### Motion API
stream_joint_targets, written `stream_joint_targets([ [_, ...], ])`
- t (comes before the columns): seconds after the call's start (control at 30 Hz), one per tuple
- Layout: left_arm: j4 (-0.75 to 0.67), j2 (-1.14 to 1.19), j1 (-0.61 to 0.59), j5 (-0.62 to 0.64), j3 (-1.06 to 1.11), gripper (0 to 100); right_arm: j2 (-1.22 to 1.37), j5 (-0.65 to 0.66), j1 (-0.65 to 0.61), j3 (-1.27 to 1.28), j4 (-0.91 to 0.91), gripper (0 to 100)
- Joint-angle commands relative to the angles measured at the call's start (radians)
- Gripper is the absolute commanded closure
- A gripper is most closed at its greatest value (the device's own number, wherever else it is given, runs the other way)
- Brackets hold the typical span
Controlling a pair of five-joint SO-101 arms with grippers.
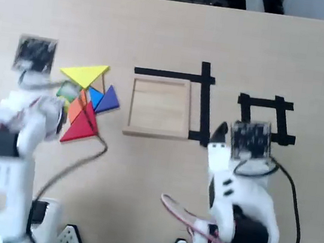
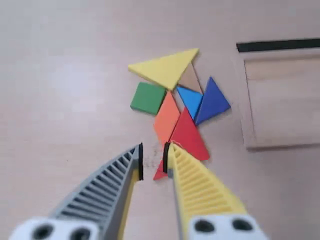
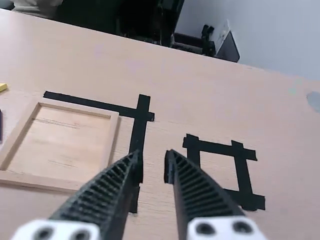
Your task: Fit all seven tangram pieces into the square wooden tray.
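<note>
Seven tangram pieces lie clustered left of the tray: yellow triangle (image 2: 162, 69), green square (image 2: 148, 98), orange piece (image 2: 166, 117), red triangle (image 2: 189, 137), light blue piece (image 2: 190, 99), dark blue triangle (image 2: 212, 101) and tan triangle (image 2: 189, 80). The square wooden tray (image 1: 154, 134) holds nothing. My left gripper (image 2: 153, 162) hovers at the near end of the cluster, open by a narrow gap, with the red triangle's lower corner showing between its tips. My right gripper (image 3: 152, 167) is narrowly open and holds nothing, just off the tray's (image 3: 30, 180) near right corner.
Black tape lines (image 1: 203, 100) run along the tray's far and right sides. A taped black square (image 1: 265, 118) lies right of it. The left arm (image 1: 9, 136) stands at the near left, the right arm (image 1: 240, 211) at the near right.
</note>
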Motion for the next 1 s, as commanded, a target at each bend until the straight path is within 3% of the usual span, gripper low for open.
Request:
stream_joint_targets([
  [0.0,0.114,0.29,0.053,-0.087,-0.265,89,0.211,-0.014,-0.015,-0.124,-0.057,91.0],
  [0.17,0.175,0.554,0.027,-0.15,-0.544,89,0.452,-0.018,-0.017,-0.171,-0.098,91.0],
  [0.3,0.173,0.707,0.013,-0.21,-0.682,80,0.573,-0.048,-0.023,-0.147,-0.18,91.0],
  [0.5,0.097,0.924,0.004,-0.287,-0.799,76,0.611,-0.044,-0.147,-0.024,-0.298,91.0],
  [0.73,0.017,1.293,-0.094,-0.334,-1.066,75,0.618,-0.041,-0.169,0.102,-0.425,91.0],
  [0.97,0.183,1.697,-0.09,-0.514,-1.511,75,0.618,-0.041,-0.181,0.162,-0.499,91.0],
])
